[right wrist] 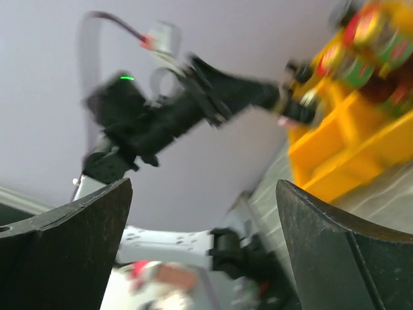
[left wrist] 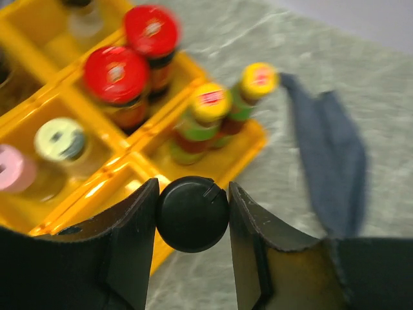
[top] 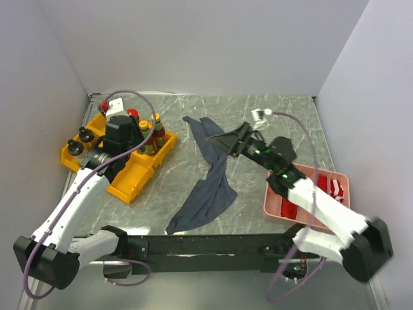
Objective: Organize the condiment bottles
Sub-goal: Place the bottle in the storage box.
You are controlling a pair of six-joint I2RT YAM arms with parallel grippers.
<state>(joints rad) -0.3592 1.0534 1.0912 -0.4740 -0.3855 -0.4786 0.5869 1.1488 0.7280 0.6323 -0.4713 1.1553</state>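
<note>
The left gripper (left wrist: 193,194) is clamped on a black-capped bottle (left wrist: 192,216). Of this bottle only the round, glossy black cap shows, pressed between the two dark fingers (left wrist: 132,236). It is held over the yellow tray (left wrist: 222,165), which stands at the far left of the table (top: 258,110); which compartment lies under it I cannot tell.

In the tray stand two red-lidded jars (left wrist: 117,74) with dark bodies and, just beside them, two slim yellow-capped bottles (left wrist: 210,103) with green and red labels. A pink-capped shaker (left wrist: 10,169) and a pale-capped shaker (left wrist: 59,139) stand side by side, and two small black-capped bottles (top: 84,134) are at the left end.

The right gripper (right wrist: 203,187) has its fingers wide apart with nothing between them. It hangs above the far part of a grey-blue cloth (top: 206,184), which lies crumpled in the middle of the table. At the near right is a pink tray (top: 274,206) with red packets (top: 335,187).

The table has a grey-green marble pattern. Plain white walls (top: 206,45) stand on three sides.
</note>
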